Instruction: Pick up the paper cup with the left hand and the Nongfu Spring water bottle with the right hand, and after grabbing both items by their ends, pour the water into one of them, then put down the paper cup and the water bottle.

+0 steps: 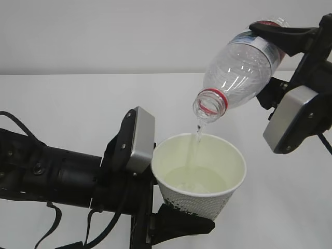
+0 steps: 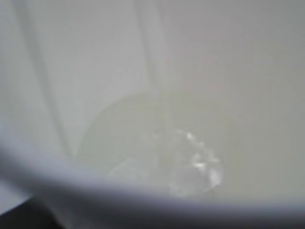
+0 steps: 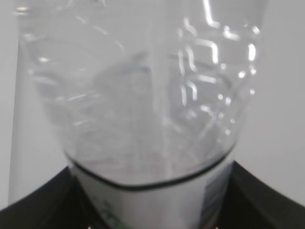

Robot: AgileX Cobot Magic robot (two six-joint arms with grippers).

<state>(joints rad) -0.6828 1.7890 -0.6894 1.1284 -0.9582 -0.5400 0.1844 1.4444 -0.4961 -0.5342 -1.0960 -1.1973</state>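
we are mid-pour; our right hand (image 1: 290, 44) clamps the tilted clear plastic red-ringed bottle (image 1: 241, 72) above the white tapered paper cup (image 1: 199, 174), clamped in our left hand (image 1: 155, 207); next, we judge, tip the bottle upright.

- Exterior view: looks down at a slant across the white table (image 1: 62, 104), close to both arms; the paper cup (image 1: 199, 176) sits lower centre, the Nongfu Spring water bottle (image 1: 241, 67) upper right.
- Left wrist view: very near, facing into the cup's interior (image 2: 214, 71); rim blurred along the bottom edge.
- Right wrist view: very near, facing along the bottle's clear body (image 3: 143, 95).
- Shared: cup and bottle each appear in the exterior view.
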